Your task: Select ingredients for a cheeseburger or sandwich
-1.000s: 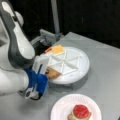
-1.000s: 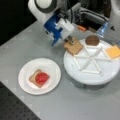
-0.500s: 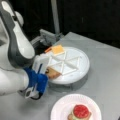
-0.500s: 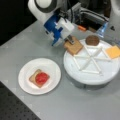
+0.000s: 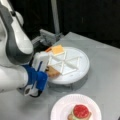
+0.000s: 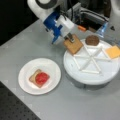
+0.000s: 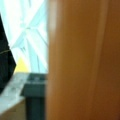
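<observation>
Gripper (image 6: 71, 39) clamps bread square (image 6: 73, 45) at segmented tray (image 6: 82, 75) rim (patty (image 6: 92, 40) and cheese square (image 6: 113, 51) inside). Paper plate (image 6: 26, 85) holds sandwich (image 6: 39, 78), tomato disc (image 6: 42, 77) topmost.

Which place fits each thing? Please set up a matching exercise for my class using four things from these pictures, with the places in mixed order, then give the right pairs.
Things:
1. bread square
2. patty
3. cheese square
4. tomato disc

Places:
A. on bread on the paper plate
B. in a tray compartment at a front view's far right
C. at the gripper, over the tray's rim
D. in a tray compartment at a front view's top, beside the bread square

Pairs: 1-C, 2-D, 3-B, 4-A
</observation>
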You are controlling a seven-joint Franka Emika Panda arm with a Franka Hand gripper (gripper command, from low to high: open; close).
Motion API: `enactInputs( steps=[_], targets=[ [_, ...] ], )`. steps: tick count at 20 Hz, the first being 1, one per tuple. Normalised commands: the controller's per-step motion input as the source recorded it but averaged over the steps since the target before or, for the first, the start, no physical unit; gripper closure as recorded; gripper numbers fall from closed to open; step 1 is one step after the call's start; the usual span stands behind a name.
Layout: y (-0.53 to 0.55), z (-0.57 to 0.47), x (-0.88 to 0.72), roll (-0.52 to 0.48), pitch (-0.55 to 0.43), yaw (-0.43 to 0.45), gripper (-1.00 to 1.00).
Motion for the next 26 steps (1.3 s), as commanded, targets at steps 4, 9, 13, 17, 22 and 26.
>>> enactInputs(
  steps=[4, 9, 13, 17, 22, 26],
  targets=[
    [0.22, 0.32, 0.08, -0.419, 0.070, 0.005, 1.00],
    [0.23, 0.31, 0.07, -0.598, 0.065, 0.046, 1.00],
    [0.19, 0.26, 0.13, -0.473, 0.066, 0.085, 1.00],
    [0.03, 0.13, 0.29, -0.289, 0.065, 0.101, 1.00],
    [-0.14, 0.06, 0.52, -0.141, 0.131, 0.123, 1.00],
    [-0.28, 0.07, 0.70, -0.008, 0.209, 0.217, 1.00]
  ],
)
